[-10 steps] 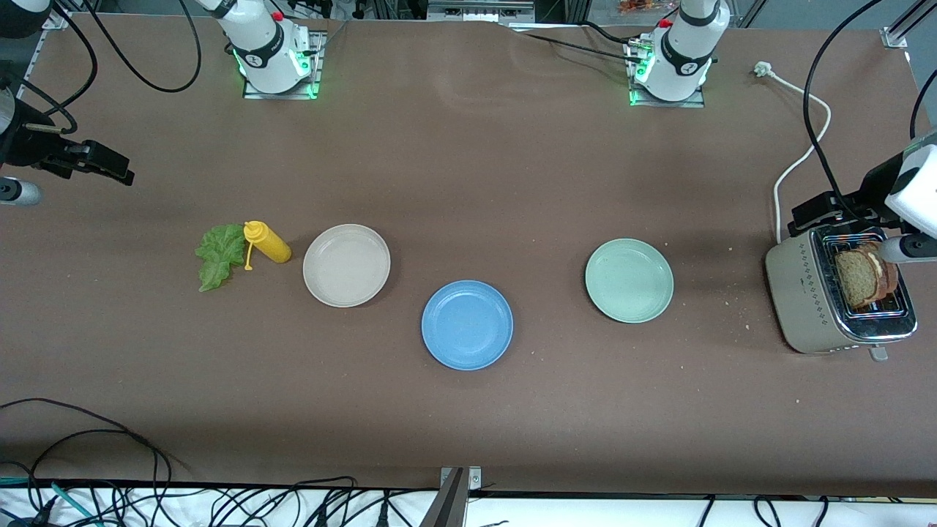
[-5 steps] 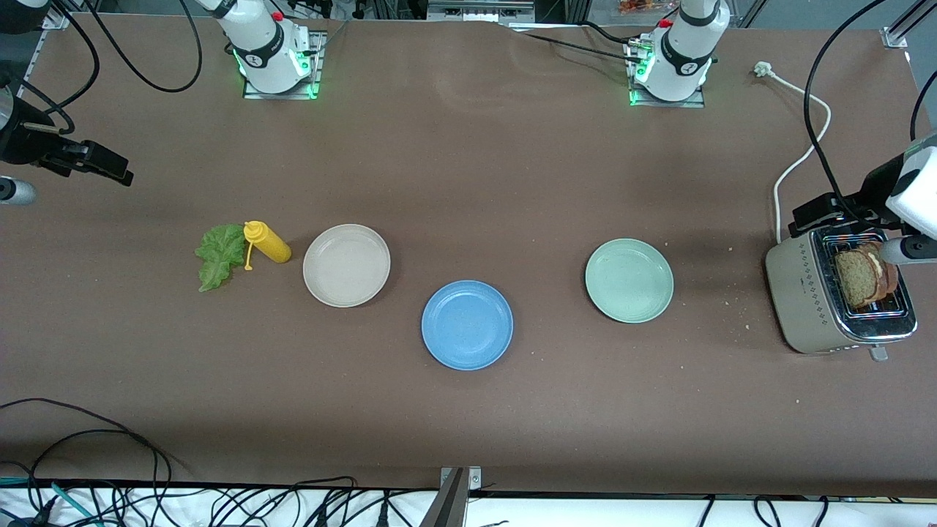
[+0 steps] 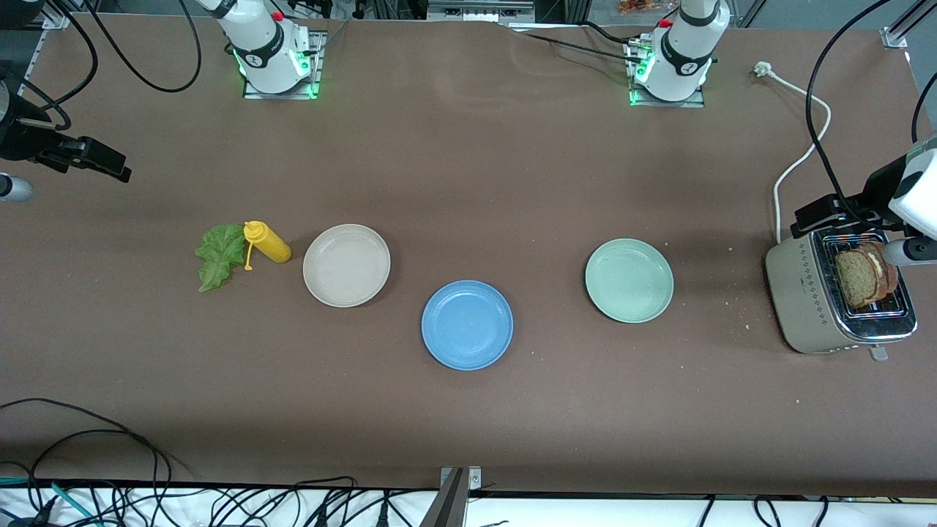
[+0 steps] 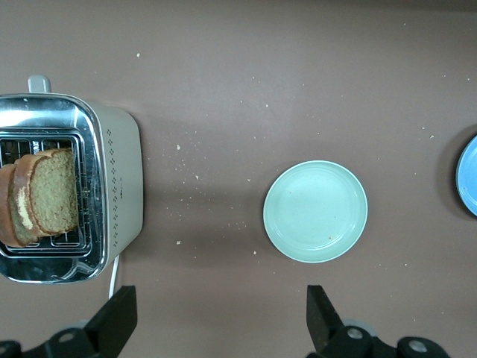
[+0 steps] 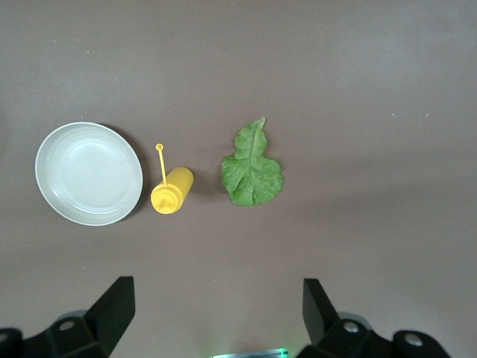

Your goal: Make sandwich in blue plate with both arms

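Left gripper (image 4: 216, 321) spread wide, empty, up over the table by the toaster (image 3: 812, 300); bread slices (image 3: 864, 274) stand in its slot. Right gripper (image 5: 216, 317) spread wide, empty, above the lettuce leaf (image 3: 218, 256). Blue plate (image 3: 467, 325) nearer the camera than the toaster, between the beige plate (image 3: 346, 265) and the green plate (image 3: 629, 280).

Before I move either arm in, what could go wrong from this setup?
1. The bread slices stand packed together in the toaster; the left gripper, fingers open beside it, may drag out more than one.
2. The yellow bottle lies near the lettuce leaf; the right gripper, open and hanging above them, could knock the bottle while picking the leaf.
3. The blue plate sits between a beige plate and a green plate; a drop could land wrong.
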Action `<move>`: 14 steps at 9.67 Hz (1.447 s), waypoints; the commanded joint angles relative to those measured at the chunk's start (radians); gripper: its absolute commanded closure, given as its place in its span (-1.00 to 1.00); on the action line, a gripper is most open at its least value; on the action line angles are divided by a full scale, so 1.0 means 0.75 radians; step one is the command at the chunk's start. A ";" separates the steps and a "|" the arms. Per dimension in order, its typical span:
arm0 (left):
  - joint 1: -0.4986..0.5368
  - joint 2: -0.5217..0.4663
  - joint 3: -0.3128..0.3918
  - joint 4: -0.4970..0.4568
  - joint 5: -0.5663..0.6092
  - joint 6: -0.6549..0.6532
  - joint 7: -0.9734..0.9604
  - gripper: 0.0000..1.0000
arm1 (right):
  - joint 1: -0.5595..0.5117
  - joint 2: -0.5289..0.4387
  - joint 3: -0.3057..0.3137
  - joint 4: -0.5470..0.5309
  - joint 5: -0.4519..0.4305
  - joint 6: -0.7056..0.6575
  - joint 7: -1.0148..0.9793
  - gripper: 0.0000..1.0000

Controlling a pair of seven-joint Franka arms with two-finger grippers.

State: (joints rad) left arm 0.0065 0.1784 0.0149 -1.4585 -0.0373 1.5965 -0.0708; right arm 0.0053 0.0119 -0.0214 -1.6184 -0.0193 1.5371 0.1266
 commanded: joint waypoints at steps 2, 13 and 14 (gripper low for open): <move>0.008 -0.005 0.001 0.002 0.025 -0.014 0.021 -1.00 | 0.003 0.031 0.002 0.033 -0.005 -0.039 0.013 -1.00; 0.026 -0.005 0.007 -0.002 0.035 -0.043 0.011 -1.00 | 0.005 0.029 0.012 0.033 -0.003 -0.041 0.036 -1.00; 0.050 -0.005 0.005 -0.002 0.033 -0.043 0.015 -1.00 | 0.005 0.027 0.012 0.033 -0.003 -0.041 0.036 -1.00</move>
State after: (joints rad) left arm 0.0195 0.1792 0.0182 -1.4620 -0.0359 1.5769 -0.0709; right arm 0.0067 0.0295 -0.0164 -1.6174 -0.0191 1.5286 0.1343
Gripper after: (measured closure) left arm 0.000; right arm 0.000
